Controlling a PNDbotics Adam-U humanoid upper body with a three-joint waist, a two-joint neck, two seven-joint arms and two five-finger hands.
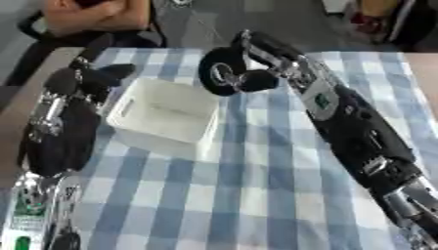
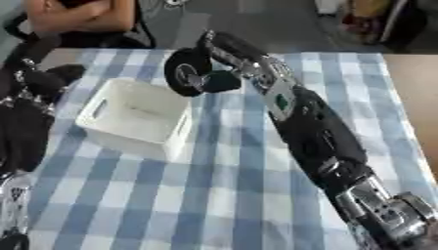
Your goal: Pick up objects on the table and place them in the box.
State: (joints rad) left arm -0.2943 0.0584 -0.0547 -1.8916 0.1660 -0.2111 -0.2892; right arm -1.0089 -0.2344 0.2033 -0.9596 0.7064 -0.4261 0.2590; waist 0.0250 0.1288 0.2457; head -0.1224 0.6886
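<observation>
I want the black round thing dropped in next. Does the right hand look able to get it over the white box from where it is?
Probably yes: the right hand holds the black round thing beside the white box's far rim.

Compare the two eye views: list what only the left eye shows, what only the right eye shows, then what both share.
Only the left eye view shows the left arm's lower part, with green marks, along the bottom left edge. Both eye views show bare table beyond the cloth's right edge. Both share the white box, the checked cloth, the left robot hand beside the box and the right robot hand curled round a black round object.
</observation>
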